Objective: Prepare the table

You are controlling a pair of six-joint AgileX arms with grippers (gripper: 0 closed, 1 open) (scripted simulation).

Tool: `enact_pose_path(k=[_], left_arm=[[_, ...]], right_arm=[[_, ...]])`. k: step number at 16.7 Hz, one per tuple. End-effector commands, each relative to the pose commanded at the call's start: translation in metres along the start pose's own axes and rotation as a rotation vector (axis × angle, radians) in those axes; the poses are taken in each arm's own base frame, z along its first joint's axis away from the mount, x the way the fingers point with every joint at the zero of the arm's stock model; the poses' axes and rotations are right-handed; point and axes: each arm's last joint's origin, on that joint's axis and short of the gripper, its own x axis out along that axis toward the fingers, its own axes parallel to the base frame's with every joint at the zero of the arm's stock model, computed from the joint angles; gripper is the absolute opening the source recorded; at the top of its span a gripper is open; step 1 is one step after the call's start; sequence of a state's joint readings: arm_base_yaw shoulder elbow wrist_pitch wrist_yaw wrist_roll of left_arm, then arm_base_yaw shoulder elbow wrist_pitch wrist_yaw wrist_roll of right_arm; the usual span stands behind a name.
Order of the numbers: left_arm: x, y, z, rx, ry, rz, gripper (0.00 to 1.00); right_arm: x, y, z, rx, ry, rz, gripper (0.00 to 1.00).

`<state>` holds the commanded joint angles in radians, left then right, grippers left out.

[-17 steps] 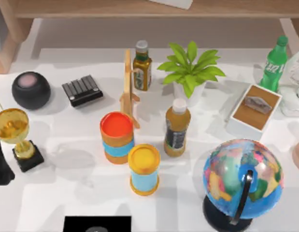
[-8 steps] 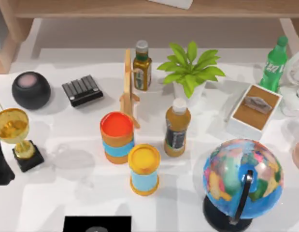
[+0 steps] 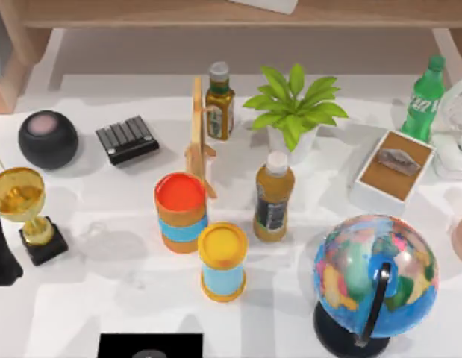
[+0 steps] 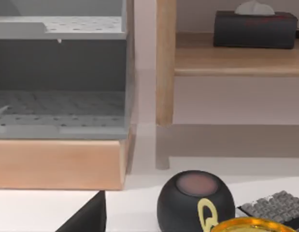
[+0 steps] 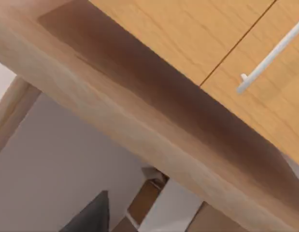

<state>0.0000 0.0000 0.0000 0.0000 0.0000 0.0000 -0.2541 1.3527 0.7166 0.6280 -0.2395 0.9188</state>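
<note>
The white table [image 3: 89,298] is crowded with objects. Near its middle stand a red-lidded can [image 3: 181,212], a yellow-lidded can [image 3: 222,261] and an orange drink bottle [image 3: 274,198]. A dark part of my left arm [image 3: 1,253] sits at the table's left edge, beside a gold trophy [image 3: 22,201]. In the left wrist view a dark piece of my left gripper [image 4: 86,218] hangs over the table [image 4: 33,208] near a black round speaker [image 4: 195,200]. The right wrist view has a grey piece of my right gripper [image 5: 91,215] below a wooden shelf underside [image 5: 139,111].
A globe [image 3: 374,280] stands front right, a white box [image 3: 392,173] and green soda bottle [image 3: 423,97] at the back right. A potted plant [image 3: 294,108], a dark bottle [image 3: 219,103], a wooden stand [image 3: 198,134] and a black keypad [image 3: 127,139] line the back. The wooden shelf [image 3: 216,13] runs behind.
No object on the table has moved. Faint shadows on the tabletop left of the red-lidded can have shifted slightly.
</note>
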Motion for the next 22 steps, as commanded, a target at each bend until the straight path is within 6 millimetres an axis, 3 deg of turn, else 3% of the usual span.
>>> enact_pose_path(k=[2,4,7,9,15,22], left_arm=[[0.000,0.000,0.000,0.000,0.000,0.000,1.00],[0.000,0.000,0.000,0.000,0.000,0.000,1.00],[0.000,0.000,0.000,0.000,0.000,0.000,1.00],[0.000,0.000,0.000,0.000,0.000,0.000,1.00],[0.000,0.000,0.000,0.000,0.000,0.000,1.00],[0.000,0.000,0.000,0.000,0.000,0.000,1.00]], right_arm=[[-0.046,0.020,-0.009,-0.154,-0.022,0.012,1.00],[-0.090,0.028,-0.023,-0.305,-0.042,0.021,1.00],[-0.142,0.019,-0.049,-0.517,-0.062,0.026,1.00],[-0.164,0.005,-0.068,-0.641,-0.065,0.025,1.00],[-0.185,-0.035,-0.110,-0.884,-0.018,0.009,1.00],[-0.185,-0.040,-0.114,-0.906,-0.010,0.007,1.00]])
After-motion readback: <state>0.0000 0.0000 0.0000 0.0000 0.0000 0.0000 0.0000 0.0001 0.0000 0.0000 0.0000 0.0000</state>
